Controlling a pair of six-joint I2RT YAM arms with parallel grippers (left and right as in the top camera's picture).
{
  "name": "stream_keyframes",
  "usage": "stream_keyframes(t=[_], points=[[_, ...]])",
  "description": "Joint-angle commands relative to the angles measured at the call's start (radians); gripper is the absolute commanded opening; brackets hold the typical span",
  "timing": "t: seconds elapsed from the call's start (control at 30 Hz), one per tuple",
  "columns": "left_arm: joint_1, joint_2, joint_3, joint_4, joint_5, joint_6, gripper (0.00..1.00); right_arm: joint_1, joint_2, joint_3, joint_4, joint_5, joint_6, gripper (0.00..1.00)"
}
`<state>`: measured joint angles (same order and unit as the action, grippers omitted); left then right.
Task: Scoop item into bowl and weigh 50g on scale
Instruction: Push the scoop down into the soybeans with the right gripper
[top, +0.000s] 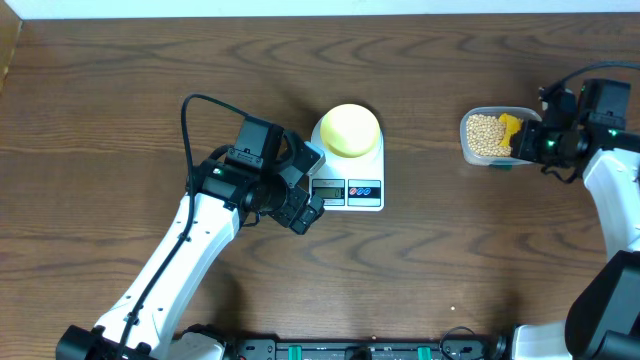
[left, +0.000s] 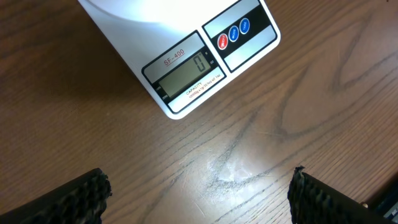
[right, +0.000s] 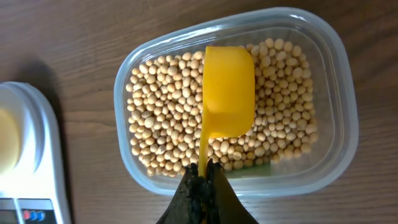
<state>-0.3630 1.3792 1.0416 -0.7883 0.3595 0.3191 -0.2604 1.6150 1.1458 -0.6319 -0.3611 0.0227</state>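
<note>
Yellow scoop (right: 229, 90): held by its thin handle; its cup lay over the beans, inside the clear container (right: 345, 124)
Right gripper (right: 204, 177): jaws pinched tight on the scoop's handle; it hung at the container's near wall
Beans (right: 161, 118): tan, small and round; heaped in the clear container at the table's right side; well apart from the bowl
Bowl (top: 350, 130): pale yellow-green; sat on the back part of the scale
Scale (top: 372, 165): white and flat; stood near the table's middle; its display (left: 186, 74) read zero; red and blue buttons (left: 233, 34) sat beside the display
Left gripper (left: 199, 186): jaws spread wide, with nothing between them; it hovered over bare wood, just beside the scale's display corner; dark ribbed fingers (left: 81, 196) showed at both lower edges of the wrist view
Table (top: 450, 270): dark brown wood, grain running across
</note>
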Motion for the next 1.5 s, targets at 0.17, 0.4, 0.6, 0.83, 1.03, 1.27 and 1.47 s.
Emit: stream_keyframes(t=[0.17,0.4,0.6,0.83,1.03,1.27,1.47], points=[[-0.002,-0.002,-0.002,-0.004,-0.013,0.017,0.94,-0.055,0.014,-0.017,-0.018,-0.188,0.029,0.01],[-0.002,-0.003,-0.002,-0.004,-0.013,0.017,0.94,-0.077,0.015,-0.023,-0.018,-0.227,0.029,0.01],[-0.002,-0.003,-0.002,-0.004,-0.013,0.017,0.94,-0.090,0.015,-0.039,-0.014,-0.231,0.034,0.01],[-0.002,-0.003,-0.002,-0.004,-0.013,0.017,0.94,-0.132,0.015,-0.070,-0.010,-0.279,0.045,0.01],[-0.002,-0.003,-0.002,-0.004,-0.013,0.017,0.94,-0.165,0.015,-0.102,0.023,-0.339,0.083,0.01],[-0.002,-0.002,-0.002,-0.004,-0.013,0.017,0.94,-0.193,0.015,-0.134,0.068,-0.387,0.131,0.01],[-0.002,-0.003,-0.002,-0.004,-0.013,0.017,0.94,-0.206,0.015,-0.134,0.080,-0.410,0.150,0.01]])
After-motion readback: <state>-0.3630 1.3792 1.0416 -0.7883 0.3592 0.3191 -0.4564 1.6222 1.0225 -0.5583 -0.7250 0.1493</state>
